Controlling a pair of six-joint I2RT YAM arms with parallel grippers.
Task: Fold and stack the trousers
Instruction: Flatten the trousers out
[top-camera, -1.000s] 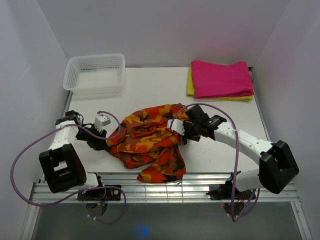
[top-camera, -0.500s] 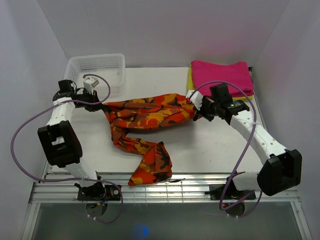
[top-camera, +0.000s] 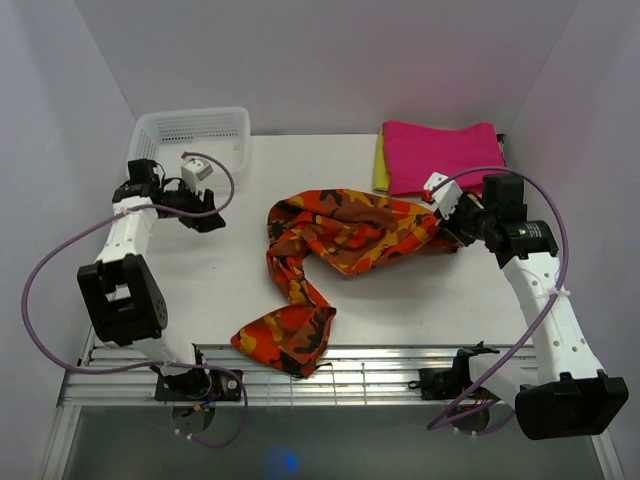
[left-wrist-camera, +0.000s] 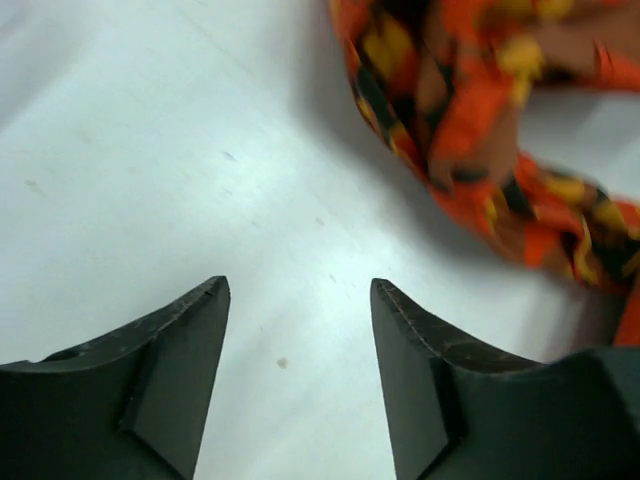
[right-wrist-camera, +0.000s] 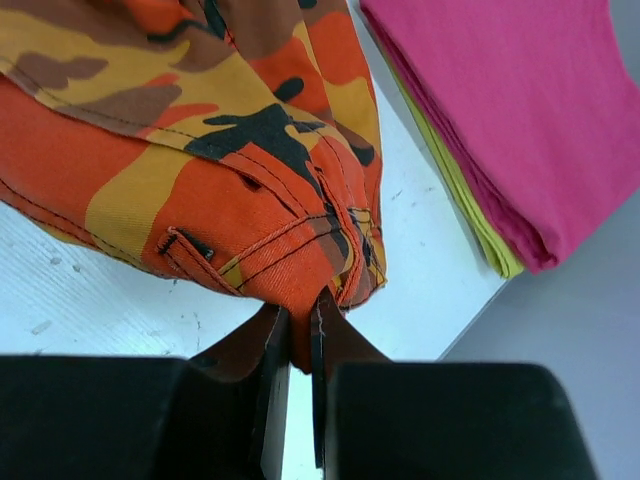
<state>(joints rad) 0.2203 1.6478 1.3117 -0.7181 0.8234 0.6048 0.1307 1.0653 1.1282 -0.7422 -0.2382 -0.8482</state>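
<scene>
The camouflage trousers (top-camera: 340, 235) lie stretched and bunched across the table's middle, with one leg trailing to the near edge (top-camera: 285, 335). My right gripper (top-camera: 441, 222) is shut on the waistband corner (right-wrist-camera: 300, 270), holding it at the trousers' right end. My left gripper (top-camera: 212, 212) is open and empty over bare table near the basket, well left of the cloth. In the left wrist view the trousers (left-wrist-camera: 480, 130) show at the upper right, apart from the fingers (left-wrist-camera: 170, 360).
A white mesh basket (top-camera: 190, 145) stands at the back left. A folded magenta-pink cloth (top-camera: 445, 155) lies on a folded yellow cloth (top-camera: 381, 165) at the back right, close behind my right gripper; both show in the right wrist view (right-wrist-camera: 500, 110).
My left gripper has let go of the trousers and stays at the left. My right gripper has dragged the trousers to the right, so the cloth shifted away from the left arm.
</scene>
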